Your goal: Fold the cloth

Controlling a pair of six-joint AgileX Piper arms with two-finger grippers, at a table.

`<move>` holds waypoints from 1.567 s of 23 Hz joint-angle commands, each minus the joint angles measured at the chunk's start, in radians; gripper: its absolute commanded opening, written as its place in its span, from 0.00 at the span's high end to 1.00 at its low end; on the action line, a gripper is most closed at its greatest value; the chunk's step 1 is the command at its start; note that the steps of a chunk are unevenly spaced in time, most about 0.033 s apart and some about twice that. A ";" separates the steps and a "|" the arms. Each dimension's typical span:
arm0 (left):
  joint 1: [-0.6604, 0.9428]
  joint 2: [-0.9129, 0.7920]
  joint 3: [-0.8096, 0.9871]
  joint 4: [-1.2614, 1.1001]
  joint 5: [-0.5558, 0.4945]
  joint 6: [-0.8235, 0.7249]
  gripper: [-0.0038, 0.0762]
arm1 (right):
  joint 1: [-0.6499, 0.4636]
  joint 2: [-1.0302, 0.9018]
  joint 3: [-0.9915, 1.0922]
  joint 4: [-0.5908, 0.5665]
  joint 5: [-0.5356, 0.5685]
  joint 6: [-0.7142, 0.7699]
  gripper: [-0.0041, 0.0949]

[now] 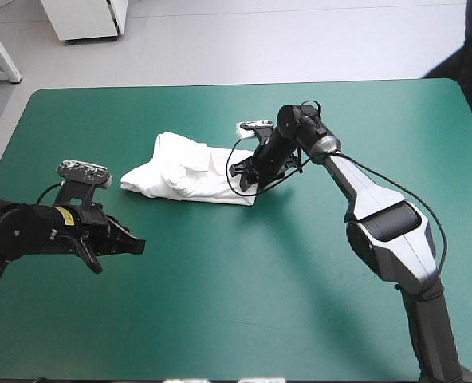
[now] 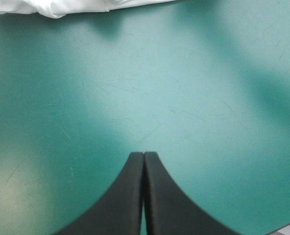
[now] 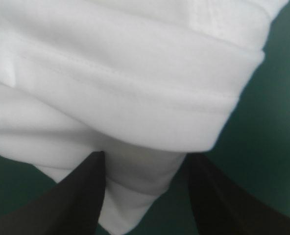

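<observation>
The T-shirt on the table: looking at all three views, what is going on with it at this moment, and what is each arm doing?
The T-shirt lies mid-table as a loosely folded white bundle. The right gripper is at its right end, fingers open with a corner of the cloth between them, not clamped. The left gripper is shut on nothing, over the bare teal-green cover, with the T-shirt ahead of it and apart from it.
</observation>
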 commanded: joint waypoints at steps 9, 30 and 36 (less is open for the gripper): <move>0.001 -0.015 -0.022 -0.016 0.018 -0.004 0.96 | -0.005 -0.031 -0.026 -0.024 0.026 -0.012 0.98; 0.001 -0.015 -0.022 -0.016 0.022 0.000 0.96 | -0.473 -0.484 0.599 -0.536 0.026 0.006 0.98; 0.001 -0.015 -0.022 -0.016 0.017 0.004 0.96 | -0.658 -0.549 0.679 -0.541 0.026 0.006 0.98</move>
